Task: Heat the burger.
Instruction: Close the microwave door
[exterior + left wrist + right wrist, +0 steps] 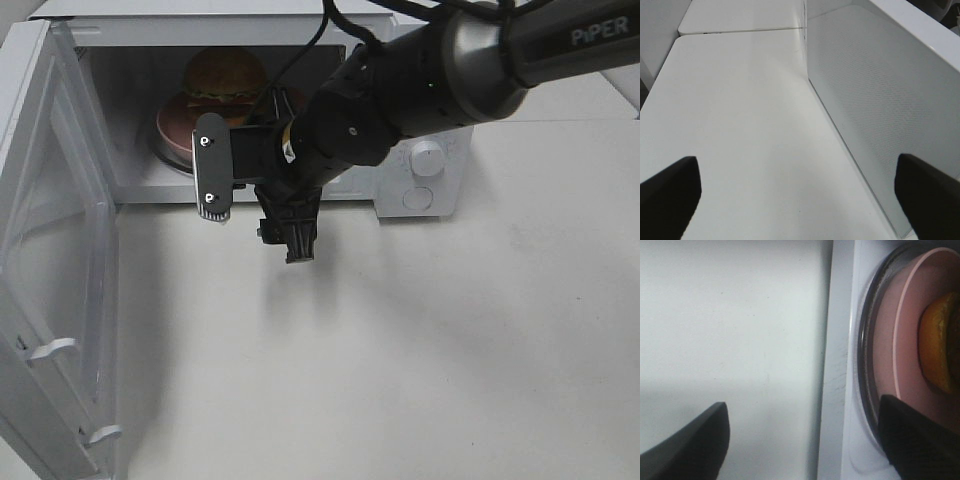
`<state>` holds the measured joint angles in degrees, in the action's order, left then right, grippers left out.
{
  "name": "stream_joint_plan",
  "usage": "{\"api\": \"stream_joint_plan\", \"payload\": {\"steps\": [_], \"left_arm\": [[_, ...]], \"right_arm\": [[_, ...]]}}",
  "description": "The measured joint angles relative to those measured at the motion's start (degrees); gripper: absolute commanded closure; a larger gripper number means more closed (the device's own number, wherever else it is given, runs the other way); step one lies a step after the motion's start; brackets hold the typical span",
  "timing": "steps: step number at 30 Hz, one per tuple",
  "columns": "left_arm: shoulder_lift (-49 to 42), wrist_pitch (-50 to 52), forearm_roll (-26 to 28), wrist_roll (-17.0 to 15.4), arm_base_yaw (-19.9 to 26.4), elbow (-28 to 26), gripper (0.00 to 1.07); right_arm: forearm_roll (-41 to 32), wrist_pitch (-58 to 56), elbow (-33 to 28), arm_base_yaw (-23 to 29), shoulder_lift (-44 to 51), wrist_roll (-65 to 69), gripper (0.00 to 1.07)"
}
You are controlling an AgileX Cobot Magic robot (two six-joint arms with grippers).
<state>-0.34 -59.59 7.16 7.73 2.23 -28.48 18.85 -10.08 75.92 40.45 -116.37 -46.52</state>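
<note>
Plate (172, 130) part-hidden behind right gripper (256, 232); burger (225, 72) on it, inside microwave (430, 190). Right jaws apart, holding nothing. Left gripper (795, 167) jaws apart; microwave wall beside it.

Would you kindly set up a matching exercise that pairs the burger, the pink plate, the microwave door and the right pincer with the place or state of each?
Things:
1. burger
2. pink plate
3. microwave door
4. right pincer

Places or states:
A. swung open to the left
B. jaws apart, holding nothing
C. on the plate, inside the microwave
D. directly beneath the burger

Pairs: 1-C, 2-D, 3-A, 4-B
</note>
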Motion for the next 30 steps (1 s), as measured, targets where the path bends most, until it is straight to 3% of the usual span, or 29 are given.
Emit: {"api": "stream_joint_plan", "payload": {"steps": [9,19,30], "left_arm": [[0.00,0.00,0.00,0.00,0.00,0.00,0.09],[0.00,0.00,0.00,0.00,0.00,0.00,0.09],[0.00,0.00,0.00,0.00,0.00,0.00,0.09]], "right_arm": [[0.06,1.26,-9.40,0.00,8.37,3.95,0.31],[0.00,0.74,-22.63,0.00,19.82,26.70,0.31],[-5.79,-3.15,-32.83,0.00,30.88,39.88,0.31]]}}
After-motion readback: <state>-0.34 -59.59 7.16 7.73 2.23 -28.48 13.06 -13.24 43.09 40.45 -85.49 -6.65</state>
